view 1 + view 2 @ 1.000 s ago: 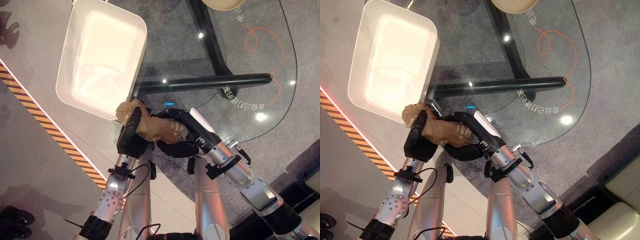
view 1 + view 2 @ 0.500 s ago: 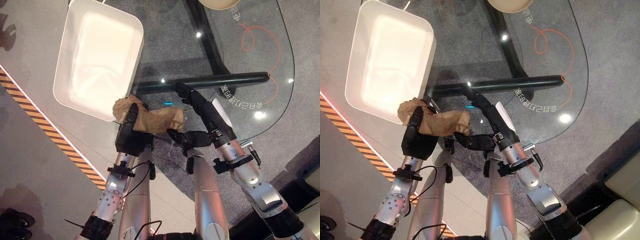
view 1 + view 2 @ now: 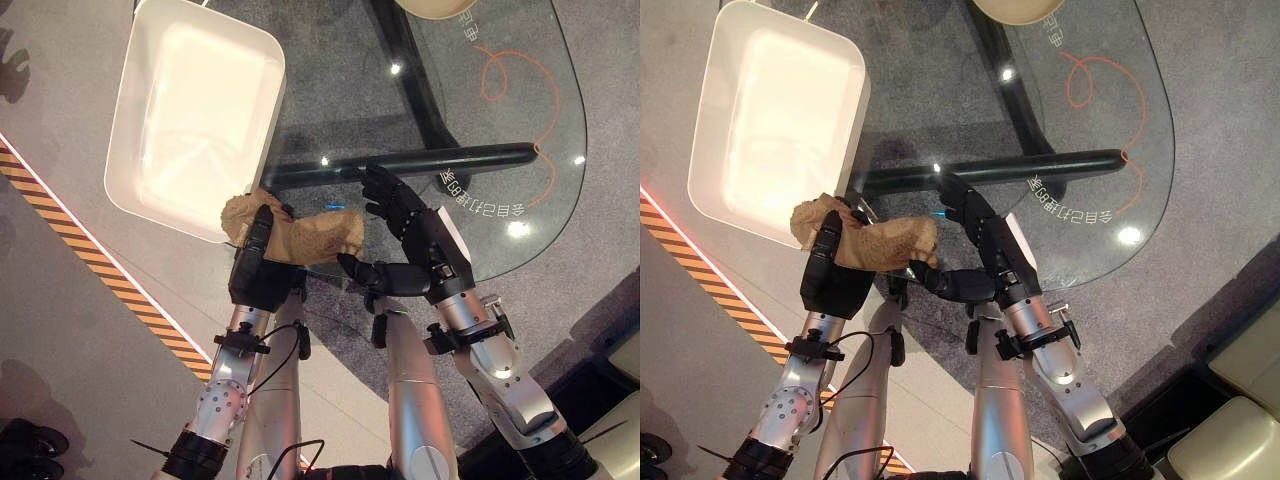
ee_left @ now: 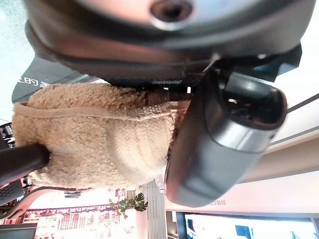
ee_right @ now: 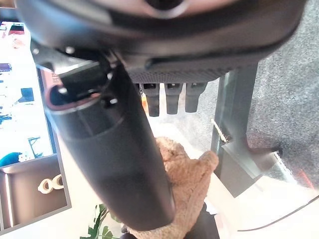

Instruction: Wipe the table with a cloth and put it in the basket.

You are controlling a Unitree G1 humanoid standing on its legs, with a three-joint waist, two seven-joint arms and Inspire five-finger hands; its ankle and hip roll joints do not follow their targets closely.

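Right hand (image 3: 415, 235) now off the cloth (image 3: 305, 234), fingers spread; left hand (image 3: 255, 272) clutching it beside white basket (image 3: 130, 120).

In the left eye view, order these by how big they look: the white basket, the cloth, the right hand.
1. Basket, clearly largest.
2. Cloth and right hand look about alike; I would not rank them.

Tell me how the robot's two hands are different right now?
The left hand has its fingers curled round the tan cloth, while the right hand has its fingers spread and holds nothing. The left hand is at the corner of the white basket; the right hand is farther from it, over the glass table. Both hands are dark, on silver arms.
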